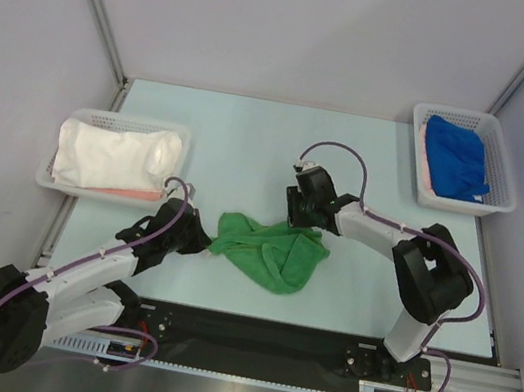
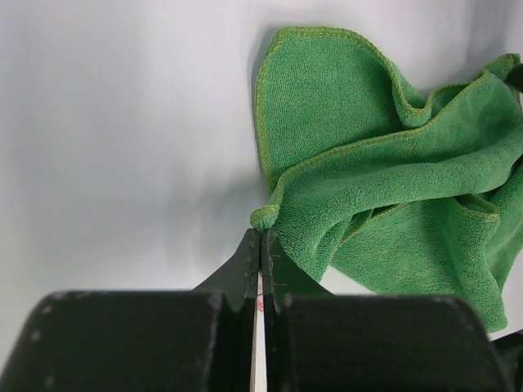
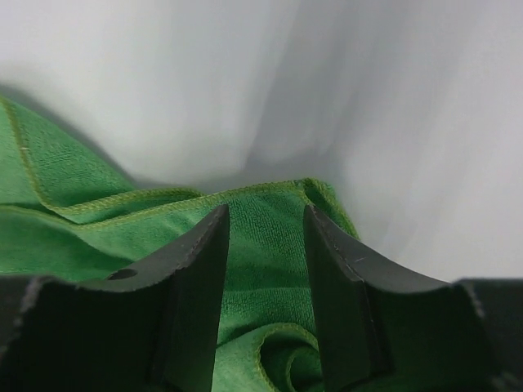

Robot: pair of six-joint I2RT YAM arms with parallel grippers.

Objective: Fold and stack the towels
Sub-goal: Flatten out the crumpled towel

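From above, the green towel (image 1: 277, 252) lies crumpled in the middle of the desk (image 1: 251, 143), between the two arms. In the left wrist view, the left end effector (image 2: 261, 238) is pinched closed on one corner of the towel. In the right wrist view, the right end effector (image 3: 265, 220) stands open, its fingers straddling a green fold.

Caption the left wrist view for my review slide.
Left gripper, jaws shut, pinches a corner of the crumpled green towel lying on the pale table.
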